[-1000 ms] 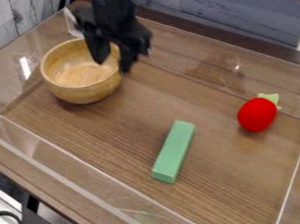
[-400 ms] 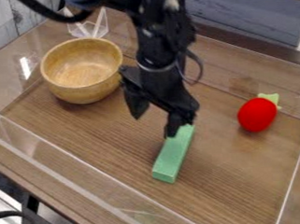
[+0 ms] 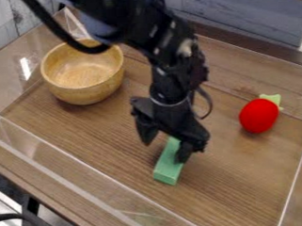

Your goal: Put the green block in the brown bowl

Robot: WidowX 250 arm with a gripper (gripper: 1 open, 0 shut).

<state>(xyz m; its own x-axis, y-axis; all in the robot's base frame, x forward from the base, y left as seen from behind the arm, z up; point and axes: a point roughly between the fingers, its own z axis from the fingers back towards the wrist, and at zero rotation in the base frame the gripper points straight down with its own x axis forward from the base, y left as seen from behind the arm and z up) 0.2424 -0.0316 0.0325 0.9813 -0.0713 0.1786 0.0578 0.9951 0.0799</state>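
The green block (image 3: 168, 168) is a flat mint-green slab lying on the wooden table, with only its near end showing below my gripper. My gripper (image 3: 169, 141) points down right over the block's far half, its black fingers (image 3: 193, 141) standing open on either side of it. I cannot tell whether the fingers touch the block. The brown bowl (image 3: 81, 70) is a round light wooden bowl at the back left, empty, well apart from the gripper.
A round red toy with a green tip (image 3: 258, 114) sits at the right. Clear low walls (image 3: 67, 156) fence the wooden table on the near and right sides. The dark arm (image 3: 118, 22) reaches in from the back left, above the bowl.
The gripper travelled from above the bowl to the right and toward the front, then dropped low over the green block. The block, bowl and red toy have not moved.
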